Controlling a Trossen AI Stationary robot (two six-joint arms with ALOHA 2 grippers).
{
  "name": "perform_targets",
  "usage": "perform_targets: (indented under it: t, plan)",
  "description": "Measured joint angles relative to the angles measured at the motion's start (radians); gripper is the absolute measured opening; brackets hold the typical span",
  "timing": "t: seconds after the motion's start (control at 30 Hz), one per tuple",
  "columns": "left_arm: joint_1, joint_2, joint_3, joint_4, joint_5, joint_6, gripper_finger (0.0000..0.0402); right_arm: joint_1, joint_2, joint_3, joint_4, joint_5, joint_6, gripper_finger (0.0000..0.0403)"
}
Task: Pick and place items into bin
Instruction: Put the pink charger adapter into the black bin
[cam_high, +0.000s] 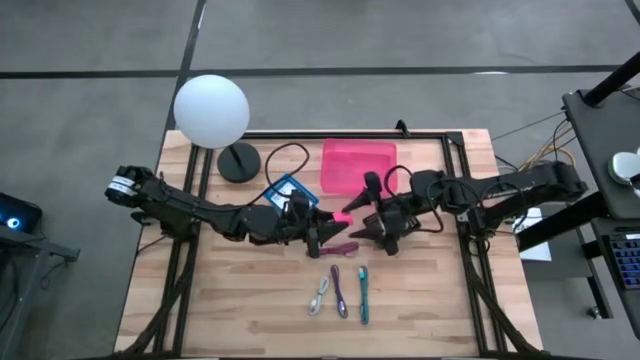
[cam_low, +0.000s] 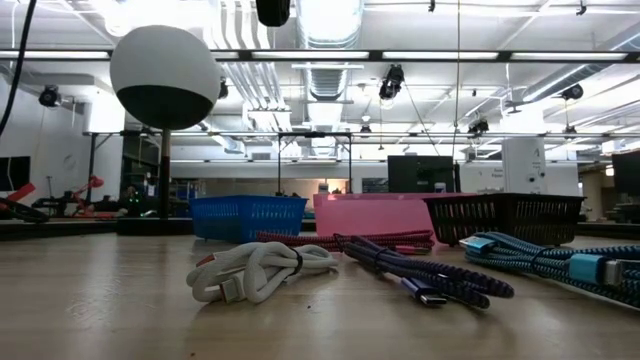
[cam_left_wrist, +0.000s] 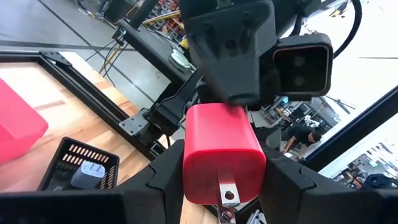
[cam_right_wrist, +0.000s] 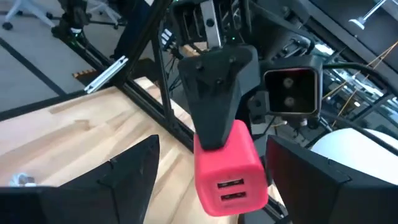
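Observation:
A pink-red USB charger block (cam_high: 343, 217) hangs above the table's middle between my two grippers. My left gripper (cam_high: 328, 222) is shut on it. My right gripper (cam_right_wrist: 217, 186) faces it from the table's right. It is open wide, with one finger (cam_right_wrist: 124, 180) on each side of the block's port end (cam_right_wrist: 231, 190) and a gap to each. Coiled cables lie flat on the wood: maroon (cam_high: 340, 248), white (cam_high: 319, 296), purple (cam_high: 340, 291) and teal (cam_high: 364, 294). The pink bin (cam_high: 358, 165) stands behind the grippers. My left gripper pinches the charger block by two opposite sides (cam_left_wrist: 189, 174) between its two fingers, near the pronged end (cam_left_wrist: 227, 196). The fingers come level from the table's left. The block is lifted clear of the table, prongs toward my left wrist and USB ports toward the right gripper.
A white globe lamp (cam_high: 211, 110) on a black base (cam_high: 238, 162) stands at the far left. A blue basket (cam_high: 290, 190) sits by the left arm and a dark basket (cam_low: 505, 215) beside the pink bin. Black frame rails (cam_high: 460, 190) border the wooden top.

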Motion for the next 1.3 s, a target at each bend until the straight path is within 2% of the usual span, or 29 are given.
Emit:
perform_targets:
  t: [0.2, 0.37, 0.8, 0.93, 1.3]
  plan:
    - [0.0, 0.0, 0.0, 0.006, 0.004, 0.0, 0.0138, 0.0, 0.034, 0.0, 0.032, 0.002, -0.028, 0.0269]
    - [0.0, 0.0, 0.0, 0.006, 0.026, 0.0, 0.0138, -0.001, 0.036, 0.005, 0.03, 0.052, -0.026, 0.0249]
    - [0.0, 0.0, 0.002, 0.021, 0.029, 0.005, 0.014, 0.005, 0.029, 0.015, 0.027, 0.079, -0.033, 0.0147]
    - [0.0, 0.0, 0.001, 0.021, 0.031, -0.007, 0.0151, 0.005, 0.023, 0.016, 0.011, 0.079, -0.032, 0.0146]
    - [0.008, 0.002, 0.002, 0.017, 0.055, -0.005, 0.0158, 0.004, -0.009, 0.02, -0.099, 0.111, 0.111, 0.0146]
